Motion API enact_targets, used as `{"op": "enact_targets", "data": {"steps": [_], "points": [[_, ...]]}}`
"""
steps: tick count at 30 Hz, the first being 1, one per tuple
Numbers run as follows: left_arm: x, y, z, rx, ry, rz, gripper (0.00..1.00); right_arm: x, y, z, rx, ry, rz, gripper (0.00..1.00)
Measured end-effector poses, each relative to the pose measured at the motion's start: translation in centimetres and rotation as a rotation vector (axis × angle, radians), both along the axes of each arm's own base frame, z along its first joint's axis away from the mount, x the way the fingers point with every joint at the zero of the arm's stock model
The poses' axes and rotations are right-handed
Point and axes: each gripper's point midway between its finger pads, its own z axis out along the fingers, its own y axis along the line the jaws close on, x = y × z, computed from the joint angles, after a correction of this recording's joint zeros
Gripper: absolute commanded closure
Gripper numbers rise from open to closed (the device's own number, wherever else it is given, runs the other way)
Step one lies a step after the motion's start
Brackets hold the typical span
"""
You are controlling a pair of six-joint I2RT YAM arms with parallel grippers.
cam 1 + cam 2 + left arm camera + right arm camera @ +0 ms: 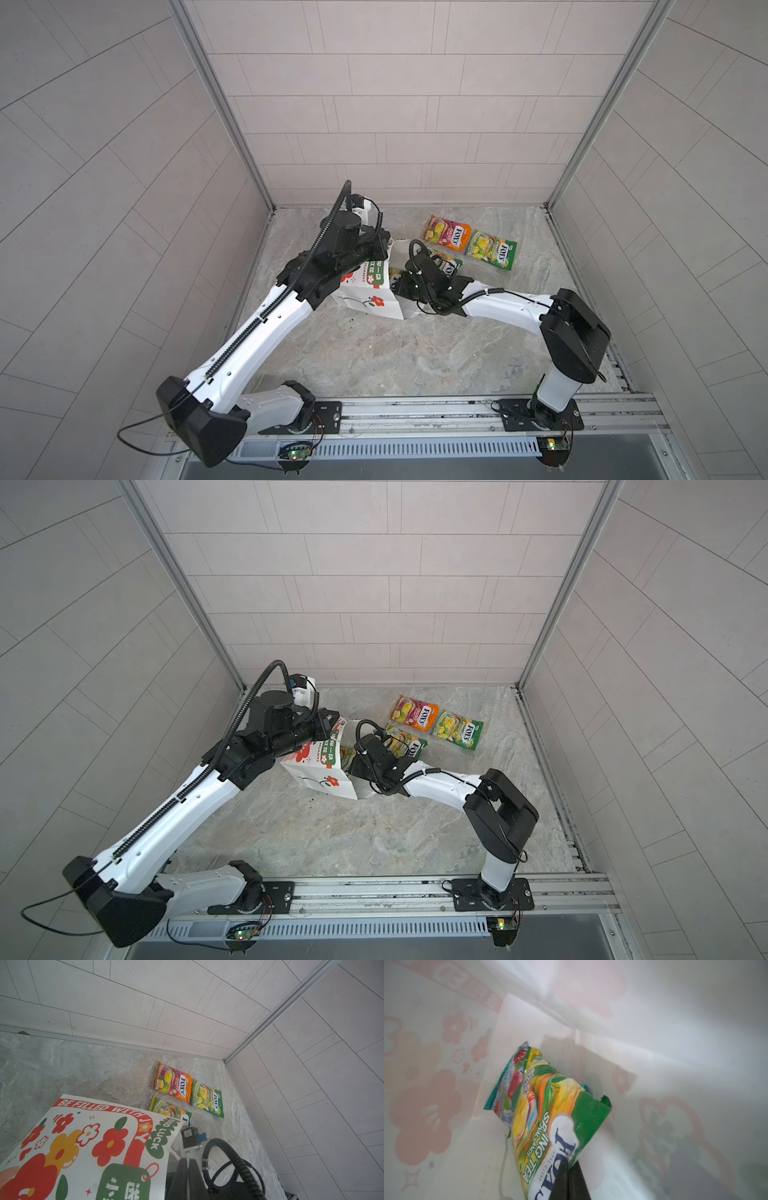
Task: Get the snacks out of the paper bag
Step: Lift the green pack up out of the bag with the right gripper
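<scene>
Inside the paper bag (365, 301), the right jaws pinch the green packet (550, 1118) at its near end. A teal packet (505, 1088) lies just beyond. It is probably light, slick, crinkly film, so the flat seam suits gripping. The left jaws clamp the bag's rim.

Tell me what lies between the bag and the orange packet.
A green packet lies between the bag and the orange packet, partly hidden behind the bag; clearest in the left wrist view.
</scene>
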Motion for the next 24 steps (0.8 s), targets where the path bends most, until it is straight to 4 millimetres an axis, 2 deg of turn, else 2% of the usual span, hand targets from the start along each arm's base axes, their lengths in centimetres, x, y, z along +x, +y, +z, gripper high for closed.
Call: {"op": "enact_targets", "data": {"steps": [12, 17, 24], "points": [[-0.5, 0.6, 0.1, 0.033, -0.014, -0.003, 1.00, -1.2, -3.0, 6.3, -0.038, -0.153, 0.070, 1.00], [-0.6, 0.7, 0.0, 0.040, -0.011, -0.001, 1.00, -2.3, -4.4, 7.7, -0.037, -0.187, 0.100, 1.00], [-0.6, 0.9, -0.5, 0.049, -0.003, 0.005, 1.00, -3.9, -4.8, 10.2, 0.009, -0.218, 0.184, 1.00]]}}
